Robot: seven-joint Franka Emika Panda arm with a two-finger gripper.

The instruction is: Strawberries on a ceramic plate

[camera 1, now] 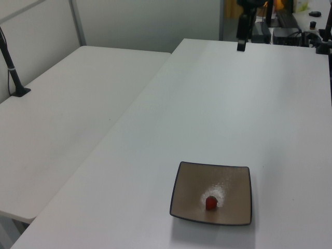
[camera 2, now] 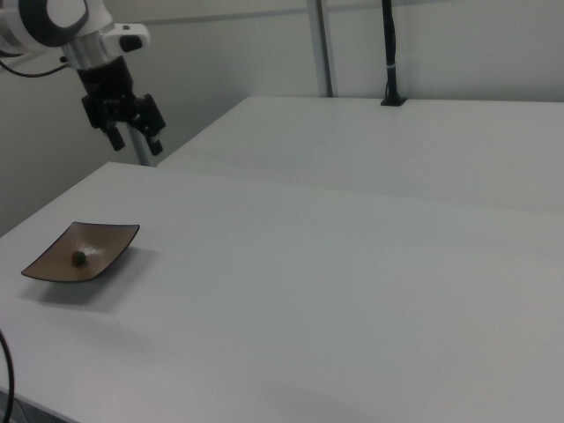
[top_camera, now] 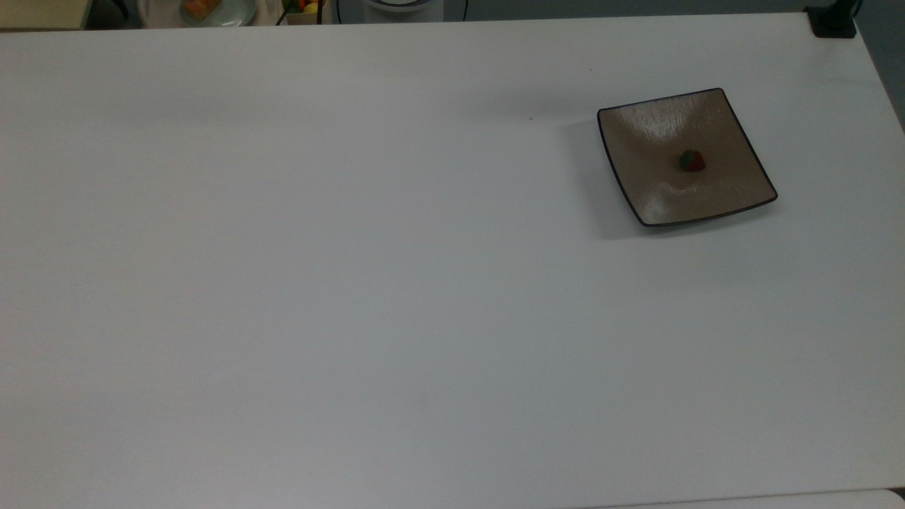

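Note:
A small dark-red strawberry with a green cap lies near the middle of the square brown ceramic plate. The plate sits at the top view's right. In the left view the strawberry rests in the plate at the bottom. My gripper hangs high in the air, well above and behind the plate and its strawberry. Its fingers stand apart and hold nothing. The left view shows the gripper side-on near the table's far edge.
The white table stretches wide to the top view's left of the plate. A second white table with a black post stands alongside. A black clamp sits at the table's corner, and a dish of food lies beyond the far edge.

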